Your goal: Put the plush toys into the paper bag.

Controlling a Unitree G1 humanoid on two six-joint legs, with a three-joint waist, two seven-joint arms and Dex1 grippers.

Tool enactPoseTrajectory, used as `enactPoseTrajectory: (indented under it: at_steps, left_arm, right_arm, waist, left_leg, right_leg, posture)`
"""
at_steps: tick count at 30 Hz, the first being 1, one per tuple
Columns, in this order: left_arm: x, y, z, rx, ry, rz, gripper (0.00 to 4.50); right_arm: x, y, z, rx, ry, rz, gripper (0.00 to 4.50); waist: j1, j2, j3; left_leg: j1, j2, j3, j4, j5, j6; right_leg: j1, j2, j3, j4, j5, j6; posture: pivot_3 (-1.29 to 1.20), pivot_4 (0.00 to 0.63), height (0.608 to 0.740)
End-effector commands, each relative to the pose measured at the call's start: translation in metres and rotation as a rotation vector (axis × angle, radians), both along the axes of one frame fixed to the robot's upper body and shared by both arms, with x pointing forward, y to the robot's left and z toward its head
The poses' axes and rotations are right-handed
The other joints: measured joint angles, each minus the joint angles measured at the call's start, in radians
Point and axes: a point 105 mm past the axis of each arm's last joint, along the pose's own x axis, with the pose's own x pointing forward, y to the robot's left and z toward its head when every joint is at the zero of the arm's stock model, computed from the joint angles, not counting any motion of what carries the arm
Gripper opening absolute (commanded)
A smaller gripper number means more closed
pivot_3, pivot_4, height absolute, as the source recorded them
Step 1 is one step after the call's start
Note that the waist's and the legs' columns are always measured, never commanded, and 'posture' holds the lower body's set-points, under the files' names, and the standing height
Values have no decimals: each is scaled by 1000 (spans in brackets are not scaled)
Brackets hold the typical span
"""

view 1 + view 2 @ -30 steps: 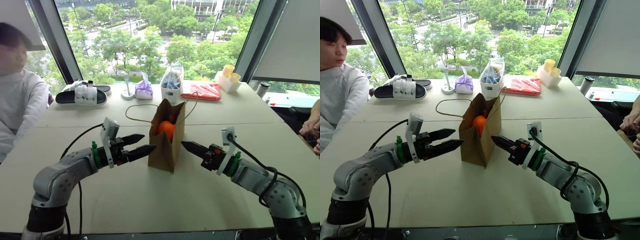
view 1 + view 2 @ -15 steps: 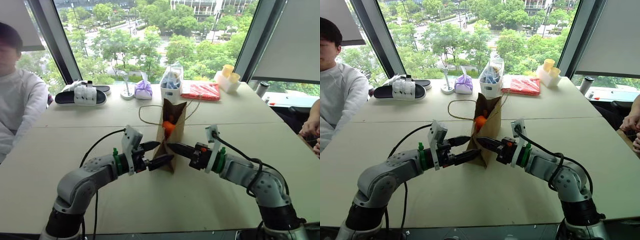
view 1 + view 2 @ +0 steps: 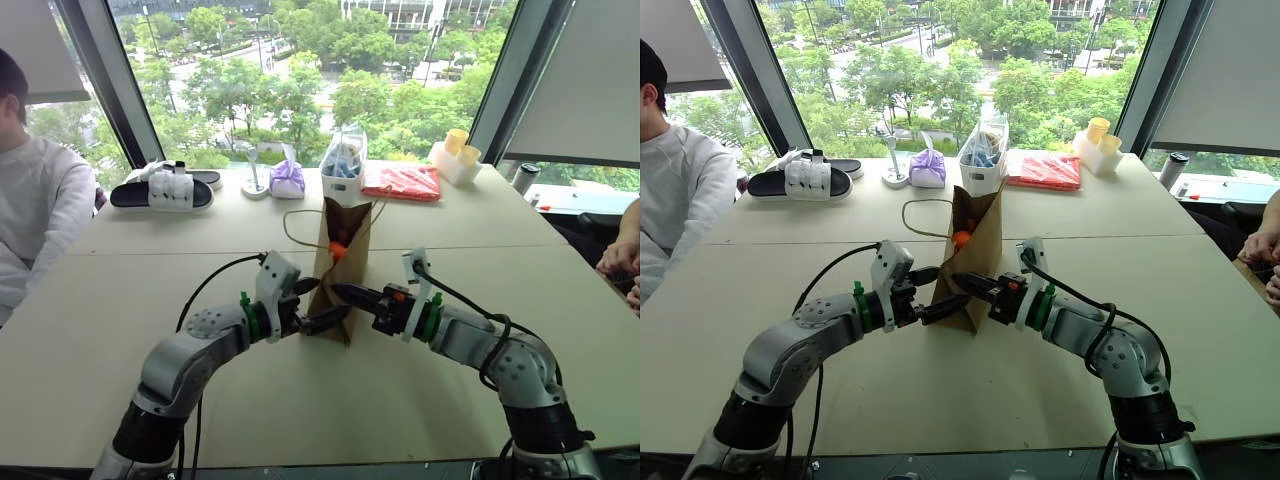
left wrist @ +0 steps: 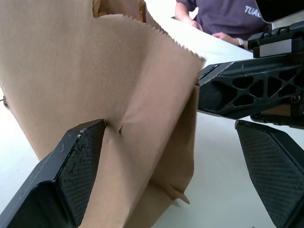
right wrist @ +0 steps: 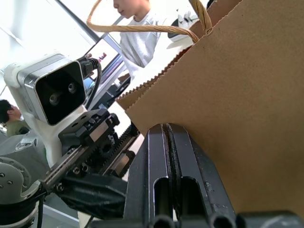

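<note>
Paper bag stands upright mid-bench, squeezed narrow, mouth open at top, cord handles looping out to its left and far side. Orange plush toy sits inside, a sliver of it showing at the mouth. Can't tell if the green toy is in there.

Left claw is spread wide against the bag's low left side. In the left wrist view one finger presses a dent into the paper wall; the other finger is off past the bag's edge, clear of the paper. Nothing pinched.

Right claw has its fingers pressed together, holding nothing, tip touching the bag's right side at roughly the same height as the left claw. The right wrist view shows the closed fingers lying against the brown paper.

The bag is between the two claws.

Along the bench's far edge, well apart from the bag: black-and-white sandal toward the far-left corner, purple wrapped bundle, clear plastic bag of blue items, red packet, white holder with yellow cups toward the far-right.

Person in a white top sits at the left edge of the bench.
</note>
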Motion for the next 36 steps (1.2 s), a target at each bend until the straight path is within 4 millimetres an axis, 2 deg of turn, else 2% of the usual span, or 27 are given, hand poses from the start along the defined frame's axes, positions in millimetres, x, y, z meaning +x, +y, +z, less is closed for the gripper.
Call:
enactPoseTrajectory:
  at_steps: [1, 3, 10, 18, 22, 27, 29, 33, 36]
  left_arm:
    - [5, -11, 7, 4, -56, -4, 4240]
    - [8, -12, 9, -11, -54, 11, 3626]
    - [11, -11, 8, 7, -64, 22, 172]
    - [14, -11, 23, -10, -139, -23, 78]
    - [1, -14, 52, -33, -281, -245, 78]
    - [2, -8, 72, 15, -356, -477, 78]
    - [8, -3, 69, 71, -371, -532, 78]
    - [44, 12, 52, 170, -398, -489, 78]
    - [64, 20, 35, 248, -423, -443, 78]
  right_arm:
    - [1, 0, 19, 53, -65, 3, 16]
    - [-1, 1, 22, 67, -69, 12, 0]
    - [-22, -6, 40, 178, -90, 77, 0]
    - [-36, -28, 41, 224, -83, 21, 0]
    - [-36, -54, 34, 205, -69, -75, 0]
    - [-38, -87, 25, 149, -55, -173, 0]
    - [-41, -94, 23, 126, -56, -196, 0]
    - [-56, -101, 21, 110, -56, -216, 0]
    - [-70, -98, 19, 111, -49, -218, 0]
  waist:
    - [-1, 0, 0]
    - [-2, 0, 0]
    - [-2, 0, 0]
    - [0, 0, 0]
    - [-1, 0, 0]
    - [1, 0, 0]
    - [-3, 0, 0]
    - [0, 0, 0]
    - [1, 0, 0]
  left_leg:
    - [0, 0, 0, 0, 0, 0]
    - [0, 0, 0, 0, 0, 0]
    - [0, 0, -1, 0, 0, 0]
    - [0, 0, -1, 0, 0, 0]
    - [0, 0, 1, 0, 0, 0]
    - [-1, 0, 3, 0, 0, 0]
    - [0, 0, 3, 0, 0, 0]
    - [0, 1, 3, 0, 0, 1]
    - [0, 0, 2, 0, 0, 1]
  right_leg:
    - [0, 0, 0, 0, 0, 0]
    - [0, 0, 0, 0, 0, 0]
    - [-1, 0, 0, 0, 0, 0]
    - [0, 0, 0, 0, 0, 0]
    - [0, 0, -1, 0, 0, 0]
    - [1, 0, -1, -2, 0, 0]
    - [2, 0, -1, -2, 0, 0]
    - [1, 0, -2, -2, 0, 0]
    - [2, 0, -2, -2, 0, 0]
  posture:
    - [0, 150, 740]
    - [0, 150, 740]
    - [0, 150, 740]
    - [0, 150, 740]
    - [0, 150, 740]
    - [0, 150, 740]
    - [0, 150, 740]
    - [0, 150, 740]
    - [0, 150, 740]
